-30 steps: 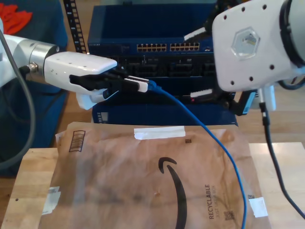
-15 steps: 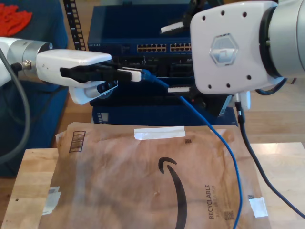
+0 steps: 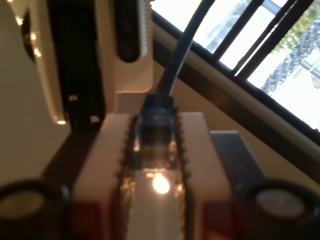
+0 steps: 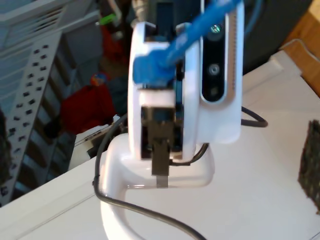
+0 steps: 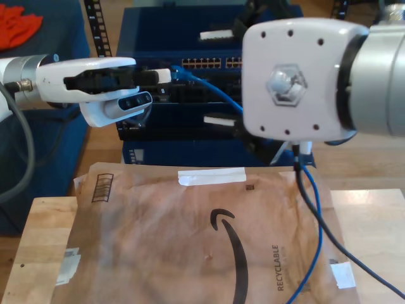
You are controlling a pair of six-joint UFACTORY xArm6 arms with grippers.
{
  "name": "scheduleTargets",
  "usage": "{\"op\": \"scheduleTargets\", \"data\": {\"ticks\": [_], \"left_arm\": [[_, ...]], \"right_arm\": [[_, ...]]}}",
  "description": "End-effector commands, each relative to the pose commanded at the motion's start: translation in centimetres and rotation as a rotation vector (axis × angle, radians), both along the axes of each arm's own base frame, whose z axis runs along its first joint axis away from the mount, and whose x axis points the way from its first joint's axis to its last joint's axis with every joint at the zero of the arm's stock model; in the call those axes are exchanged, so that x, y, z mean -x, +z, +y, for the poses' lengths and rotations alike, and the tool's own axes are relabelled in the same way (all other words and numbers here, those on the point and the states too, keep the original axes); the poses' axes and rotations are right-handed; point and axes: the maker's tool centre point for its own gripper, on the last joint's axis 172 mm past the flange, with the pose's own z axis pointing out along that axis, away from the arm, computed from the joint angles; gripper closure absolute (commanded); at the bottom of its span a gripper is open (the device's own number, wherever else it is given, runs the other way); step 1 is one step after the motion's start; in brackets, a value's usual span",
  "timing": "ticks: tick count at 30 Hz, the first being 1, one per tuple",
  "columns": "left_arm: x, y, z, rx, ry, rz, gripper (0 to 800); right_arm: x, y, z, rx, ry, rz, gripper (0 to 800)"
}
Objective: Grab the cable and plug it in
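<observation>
Claw-held plug far from the ports, insertion not yet made.
First wrist view: my first claw (image 3: 155, 150) is pressed onto the clear plug (image 3: 159, 180) of the cable (image 3: 182, 45), which leads away from it. Second wrist view: the blue boot sits pinched at that claw's tip. Exterior view: the plug hangs high above the blue switch (image 5: 190, 25). My second claw (image 5: 218, 76) is spread, and slack trails over the envelope (image 5: 190, 240) on the tabletop (image 5: 44, 240). Next, I judge, close my second claw on the cable and take it from the first.
</observation>
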Motion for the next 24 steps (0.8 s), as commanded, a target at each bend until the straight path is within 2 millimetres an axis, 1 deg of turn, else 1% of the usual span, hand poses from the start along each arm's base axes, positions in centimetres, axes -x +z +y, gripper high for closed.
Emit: {"op": "scheduleTargets", "data": {"ticks": [1,2,3,4,5,7,9,11,14,17,18,20,23,24], "left_arm": [[0.2,0.1,0.0,0.004,-0.007,-0.001,797],[0.4,0.2,0.1,0.008,-0.013,0.000,797],[0.5,0.2,0.1,0.012,-0.018,0.000,797],[0.6,0.2,0.1,0.014,-0.021,0.001,795],[0.6,0.2,0.1,0.015,-0.022,0.002,795],[0.7,0.1,0.1,0.018,-0.025,0.008,795],[0.8,-0.1,0.1,0.022,-0.026,0.018,795],[1.3,0.2,0.2,0.031,-0.041,0.014,795],[1.6,0.4,0.3,0.040,-0.050,0.009,795],[1.6,0.4,0.3,0.041,-0.052,0.009,795],[1.6,0.4,0.3,0.041,-0.053,0.009,795],[1.7,0.5,0.3,0.042,-0.054,0.007,794],[2.0,0.6,0.4,0.050,-0.067,0.006,795],[2.1,0.7,0.4,0.050,-0.068,0.003,794]], "right_arm": [[0.0,0.0,0.1,-0.002,0.000,-0.003,10],[-0.1,0.1,0.0,-0.004,-0.004,-0.006,29],[-0.2,0.3,0.0,-0.009,-0.008,-0.013,59],[-0.3,0.5,-0.1,-0.016,-0.011,-0.017,109],[-0.3,0.5,0.0,-0.016,-0.011,-0.015,139],[-0.6,0.5,0.1,-0.018,-0.015,-0.018,142],[-0.7,0.2,0.2,-0.016,-0.016,-0.014,178],[-0.6,0.3,0.4,-0.017,-0.012,-0.015,183],[-0.1,0.7,1.1,-0.026,0.005,-0.027,222],[0.1,0.4,1.5,-0.023,0.014,-0.021,245],[0.1,0.5,1.5,-0.024,0.014,-0.022,271],[0.2,0.3,1.7,-0.023,0.018,-0.020,277],[0.2,0.3,1.7,-0.023,0.018,-0.020,326],[0.2,0.3,1.7,-0.023,0.018,-0.018,357]]}}
